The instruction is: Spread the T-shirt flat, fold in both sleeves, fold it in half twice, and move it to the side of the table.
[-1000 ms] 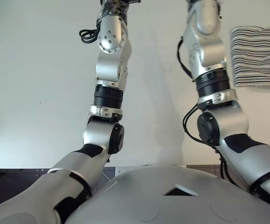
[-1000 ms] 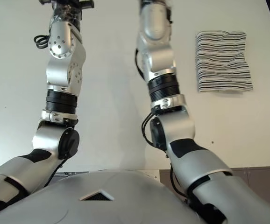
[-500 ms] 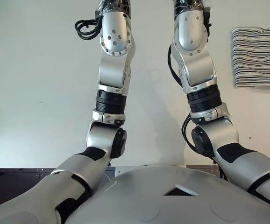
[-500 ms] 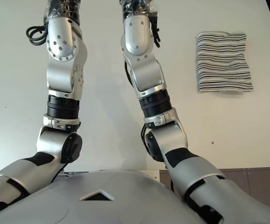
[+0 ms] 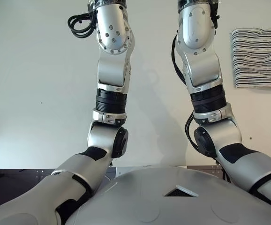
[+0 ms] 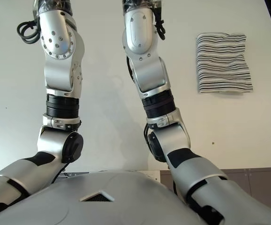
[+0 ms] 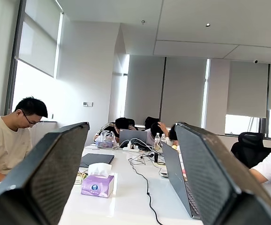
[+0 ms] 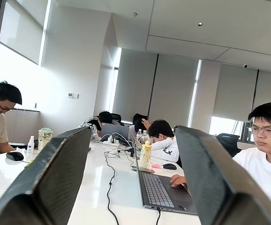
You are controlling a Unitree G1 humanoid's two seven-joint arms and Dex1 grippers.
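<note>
— T-shirt [image 6: 223, 63], black-and-white striped fabric, folded into a small rectangle: where against the jaws?
— Well apart from both pairs, off on the right arm's side. Lying flat on the plain white table [image 6: 98, 47], near its right edge. Nothing between either pair.
— Jaw state?
— Left gripper [image 7: 133, 125] spread wide, empty. Right gripper [image 8: 133, 129] likewise spread, empty.
— Why aimed out level, not down at the cloth?
— Folding and side placement look done, so no reason to grip. Probably parked clear to avoid snagging the folds.
— Remaining?
— Judged complete, or close to it.
</note>
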